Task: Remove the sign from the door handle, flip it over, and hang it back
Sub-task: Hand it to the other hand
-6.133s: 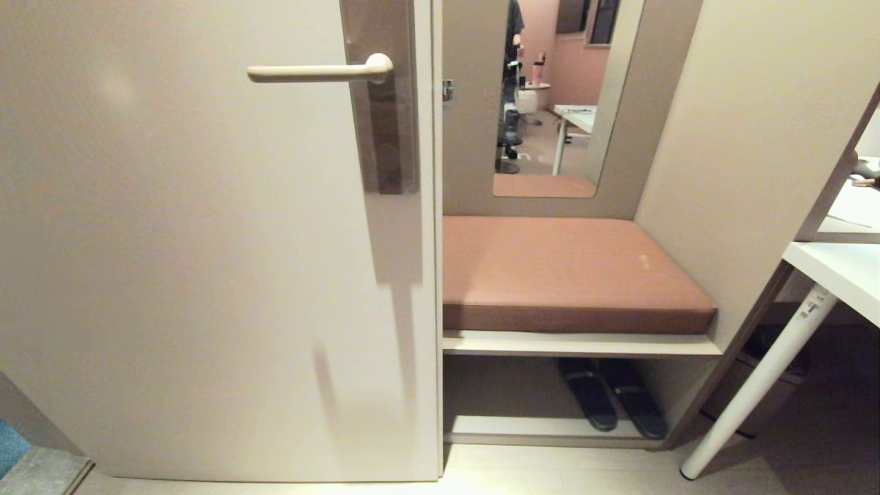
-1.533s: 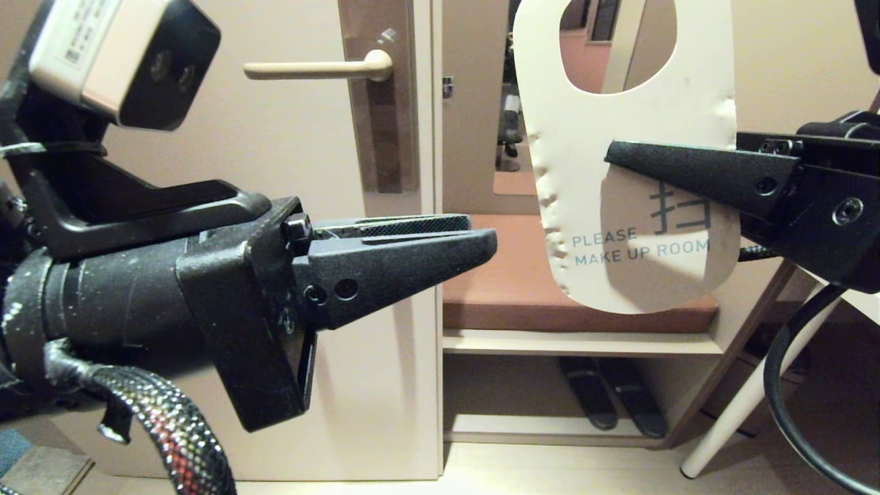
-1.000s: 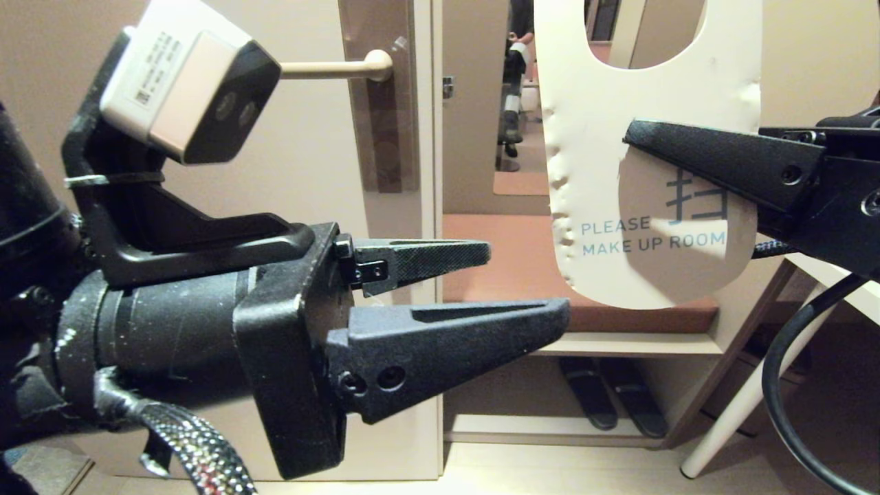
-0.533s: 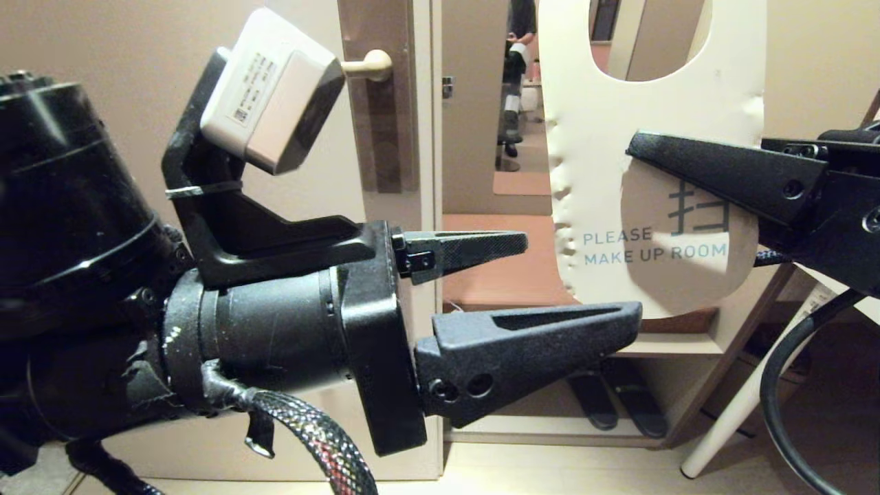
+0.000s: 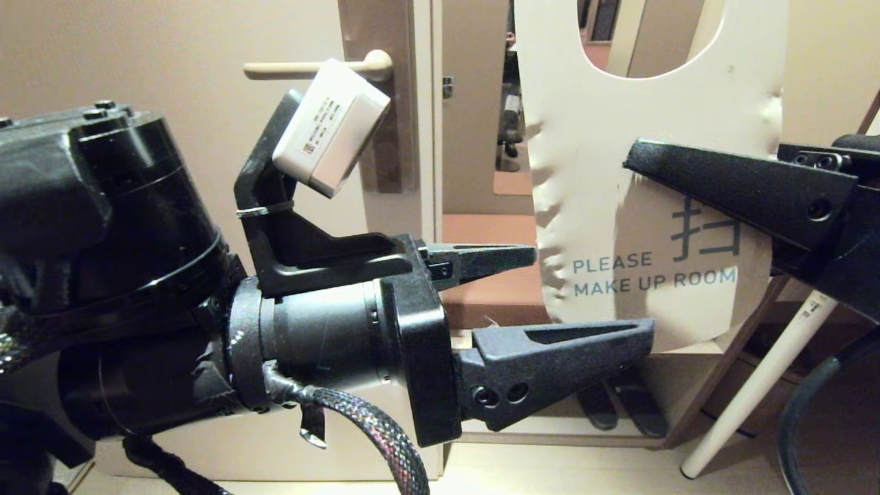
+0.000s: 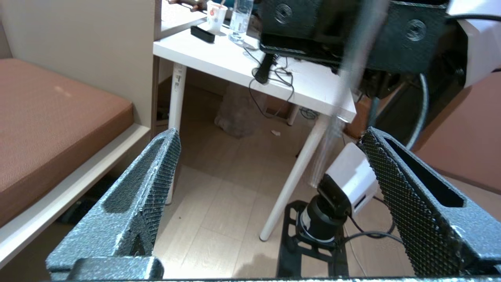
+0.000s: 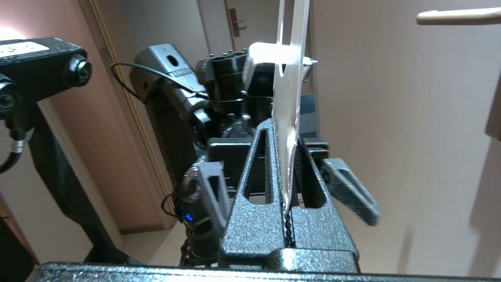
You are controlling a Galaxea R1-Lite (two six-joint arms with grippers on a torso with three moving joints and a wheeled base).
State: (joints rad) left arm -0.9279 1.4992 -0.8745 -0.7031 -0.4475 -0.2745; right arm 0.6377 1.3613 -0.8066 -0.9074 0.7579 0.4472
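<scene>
Holding the sign (image 5: 639,206) upright in mid-air, the right gripper (image 5: 636,161) pinches it from the right, jaws pressed flat on both faces. The cream side faces the robot, reading "PLEASE MAKE UP ROOM"; its hole is at the top. The left gripper (image 5: 584,302) reaches in from the left with jaws spread wide, straddling the sign's lower left edge, not yet closed on it. This looks like the handover for turning the sign over; next, the left jaws would need to close on the card before the right lets go. The door handle (image 5: 313,69) is bare, up on the beige door (image 5: 172,172). Beyond are a brown cushioned bench (image 5: 495,234) and a white table leg (image 5: 756,385).
</scene>
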